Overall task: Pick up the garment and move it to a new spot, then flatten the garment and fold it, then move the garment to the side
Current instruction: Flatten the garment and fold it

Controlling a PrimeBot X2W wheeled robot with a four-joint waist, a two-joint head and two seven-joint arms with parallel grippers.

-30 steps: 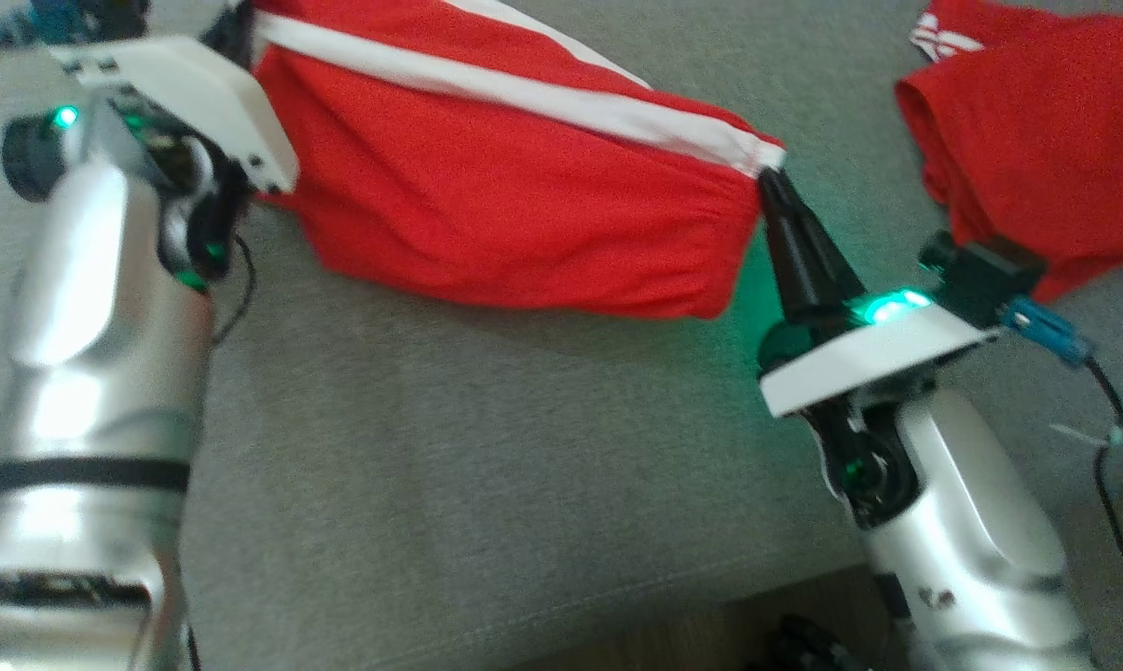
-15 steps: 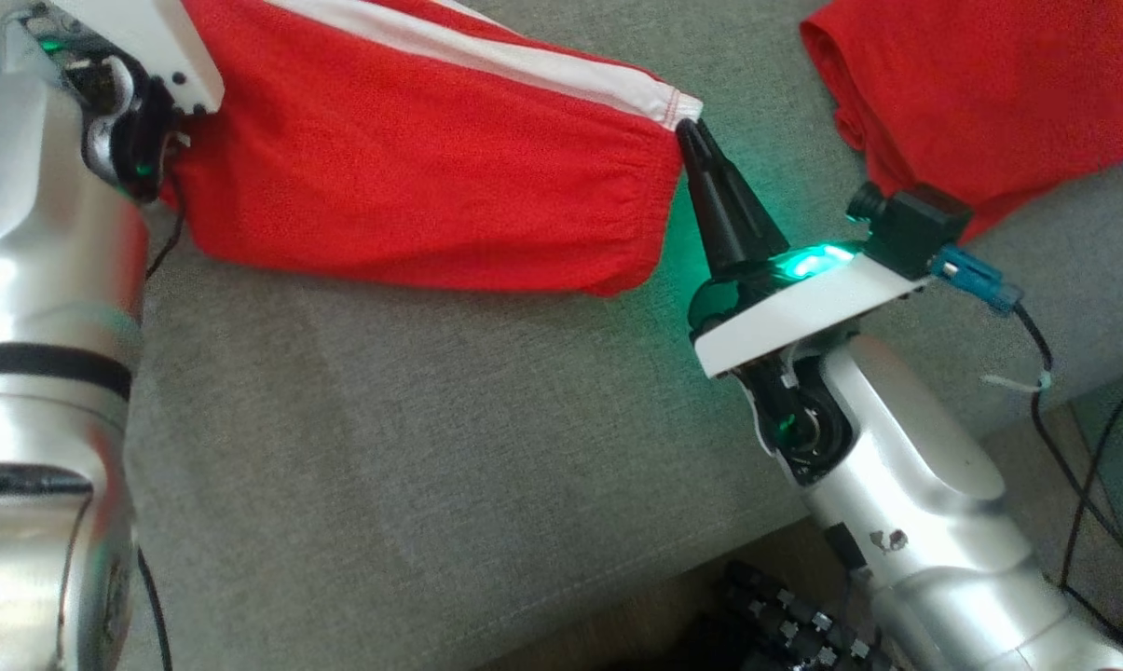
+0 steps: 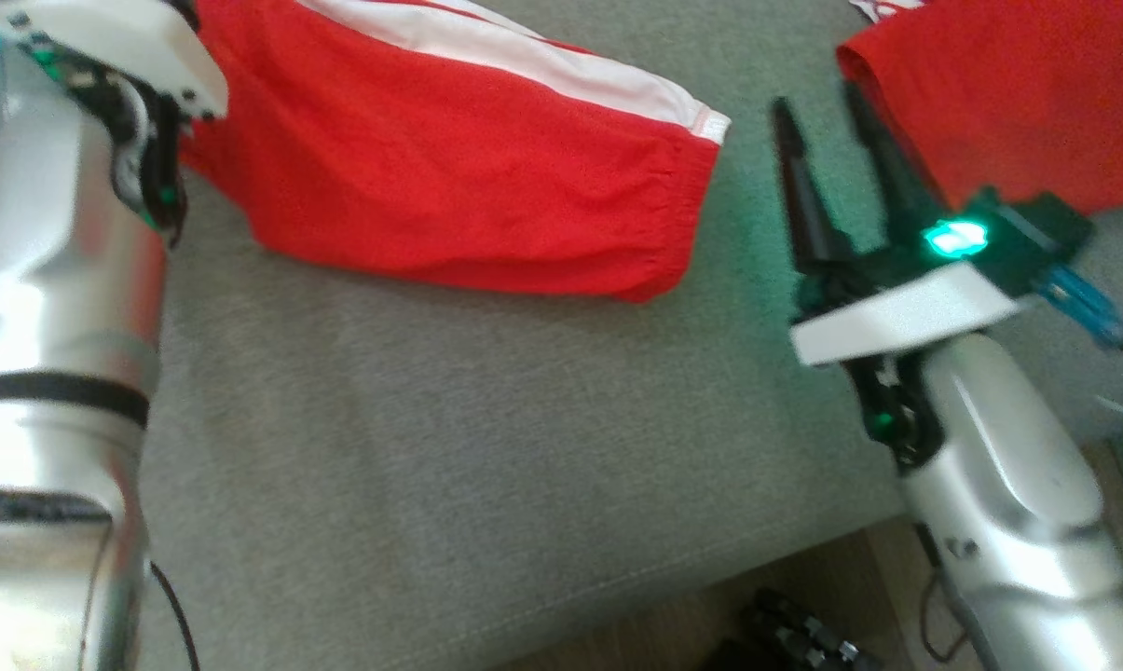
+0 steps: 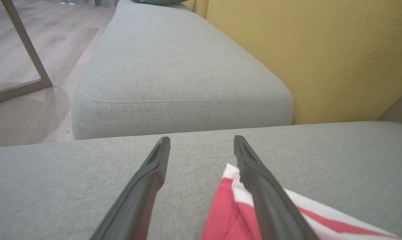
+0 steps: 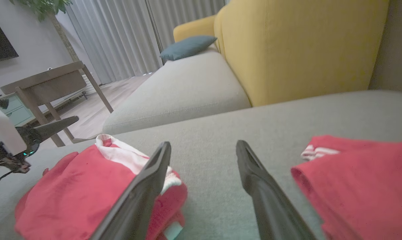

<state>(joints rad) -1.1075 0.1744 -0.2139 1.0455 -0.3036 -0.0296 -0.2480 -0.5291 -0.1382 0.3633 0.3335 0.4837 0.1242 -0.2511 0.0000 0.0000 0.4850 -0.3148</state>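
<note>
Red garment, white-striped, lies flat on the grey sofa; left gripper and right gripper gape wide, empty.

Your right gripper has let go: its two long dark fingers, pinched shut on the white-striped corner of the red fabric garment a second ago, now stand spread and clear of it. That corner has dropped slack onto the grey fabric cushion. Your left gripper stands spread too.
</note>
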